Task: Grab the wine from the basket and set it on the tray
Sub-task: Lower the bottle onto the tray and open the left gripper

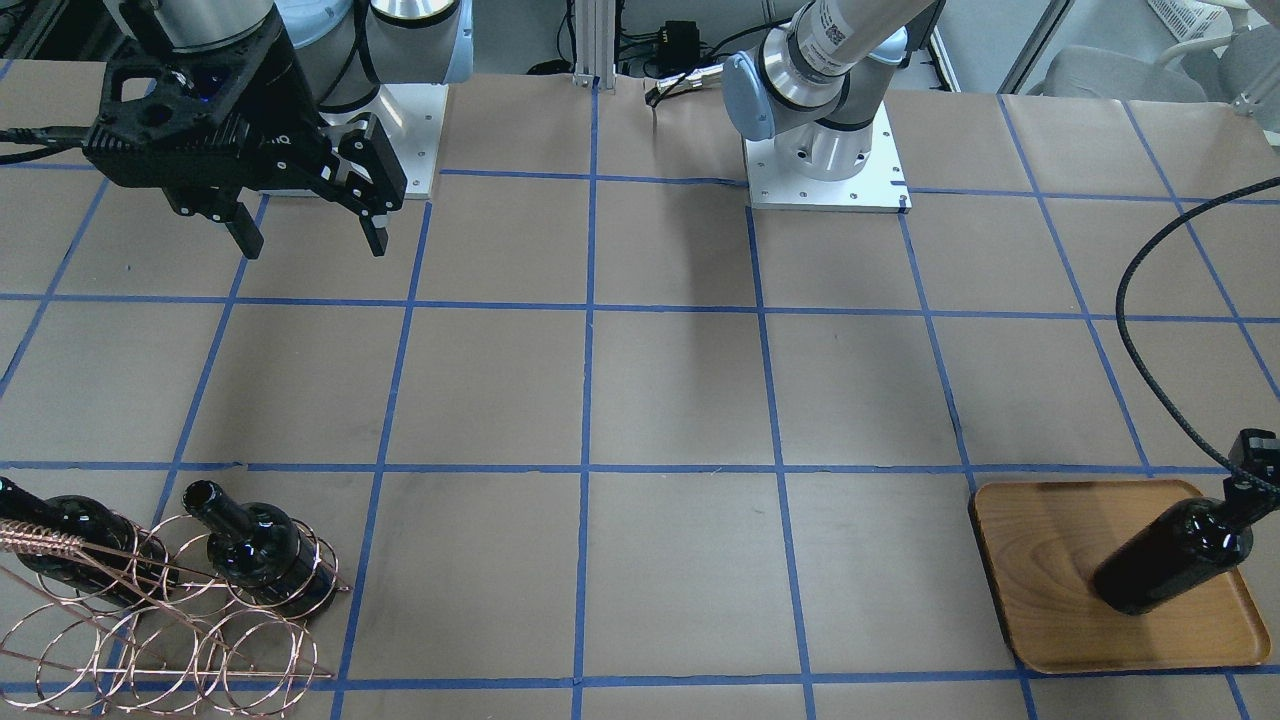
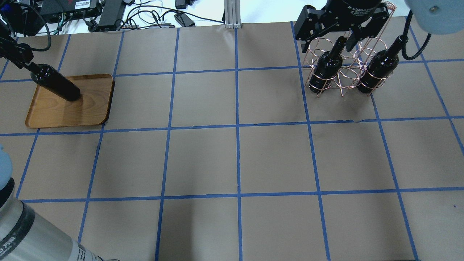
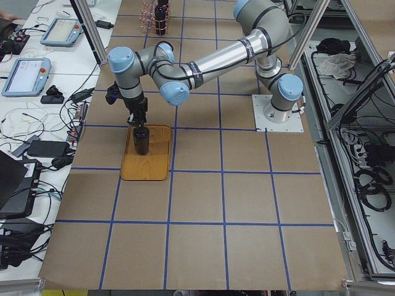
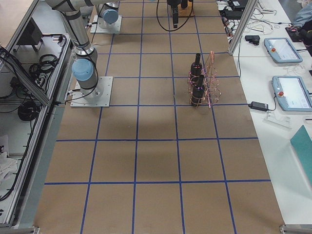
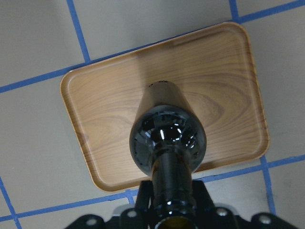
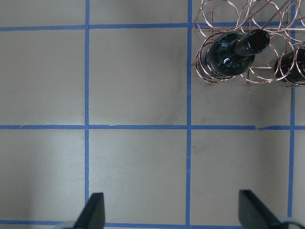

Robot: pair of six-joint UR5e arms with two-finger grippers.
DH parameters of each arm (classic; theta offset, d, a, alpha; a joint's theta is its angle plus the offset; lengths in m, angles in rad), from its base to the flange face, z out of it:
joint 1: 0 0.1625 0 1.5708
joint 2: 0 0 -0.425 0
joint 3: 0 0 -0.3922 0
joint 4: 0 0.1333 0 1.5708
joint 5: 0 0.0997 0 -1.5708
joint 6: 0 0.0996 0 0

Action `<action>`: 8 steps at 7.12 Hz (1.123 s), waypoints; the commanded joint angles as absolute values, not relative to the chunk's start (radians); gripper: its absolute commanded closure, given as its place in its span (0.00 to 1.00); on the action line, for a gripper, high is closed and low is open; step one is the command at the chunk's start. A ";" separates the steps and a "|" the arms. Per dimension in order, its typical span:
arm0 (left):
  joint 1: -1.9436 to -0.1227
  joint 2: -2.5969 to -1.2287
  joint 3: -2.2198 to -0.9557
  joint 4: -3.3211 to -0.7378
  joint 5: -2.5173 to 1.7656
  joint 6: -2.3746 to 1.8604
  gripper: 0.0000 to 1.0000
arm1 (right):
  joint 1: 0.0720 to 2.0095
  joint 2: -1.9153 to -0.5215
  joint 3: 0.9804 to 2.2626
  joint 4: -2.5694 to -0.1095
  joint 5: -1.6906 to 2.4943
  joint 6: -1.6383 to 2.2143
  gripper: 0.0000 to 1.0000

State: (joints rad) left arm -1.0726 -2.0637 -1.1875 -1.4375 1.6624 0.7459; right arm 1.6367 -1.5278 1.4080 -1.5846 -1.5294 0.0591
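Observation:
My left gripper point(image 1: 1250, 470) is shut on the neck of a dark wine bottle point(image 1: 1165, 560). The bottle stands upright over the wooden tray point(image 1: 1040, 560), its base at or just above the wood. The left wrist view shows this bottle point(image 5: 167, 138) from above, over the tray point(image 5: 105, 109). The copper wire basket point(image 2: 344, 74) sits at the far right and holds two more bottles, one point(image 2: 326, 69) and another point(image 2: 378, 67). My right gripper point(image 1: 305, 235) is open and empty, high above the table on the robot's side of the basket point(image 6: 267, 9).
A black cable point(image 1: 1130, 330) loops from my left wrist over the table beside the tray. The arm bases point(image 1: 825, 165) stand at the robot's edge. Brown paper with a blue tape grid covers the table between tray and basket.

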 commanded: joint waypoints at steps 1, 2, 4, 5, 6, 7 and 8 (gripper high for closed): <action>-1.069 -2.057 -1.192 -1.480 1.664 0.744 1.00 | 1.637 -1.528 1.408 -1.585 -1.529 0.058 0.00; -1.065 -2.060 -1.193 -1.482 1.660 0.744 1.00 | 1.637 -1.528 1.408 -1.585 -1.529 0.058 0.00; -1.063 -2.059 -1.193 -1.483 1.658 0.753 0.48 | 1.637 -1.528 1.408 -1.585 -1.529 0.058 0.00; -1.062 -2.051 -1.193 -1.483 1.657 0.752 0.21 | 1.637 -1.528 1.408 -1.585 -1.529 0.060 0.00; -1.063 -2.033 -1.193 -1.483 1.657 0.752 0.00 | 1.637 -1.528 1.408 -1.585 -1.529 0.058 0.00; -1.072 -2.004 -1.195 -1.499 1.658 0.750 0.00 | 1.637 -1.528 1.408 -1.585 -1.529 0.058 0.00; -1.090 -1.959 -1.198 -1.538 1.614 0.747 0.00 | 1.637 -1.528 1.408 -1.585 -1.529 0.058 0.00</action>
State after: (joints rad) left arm -1.0738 -2.0041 -1.1955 -1.5037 1.6467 0.7499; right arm 1.6368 -1.5278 1.4082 -1.5846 -1.5294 0.0585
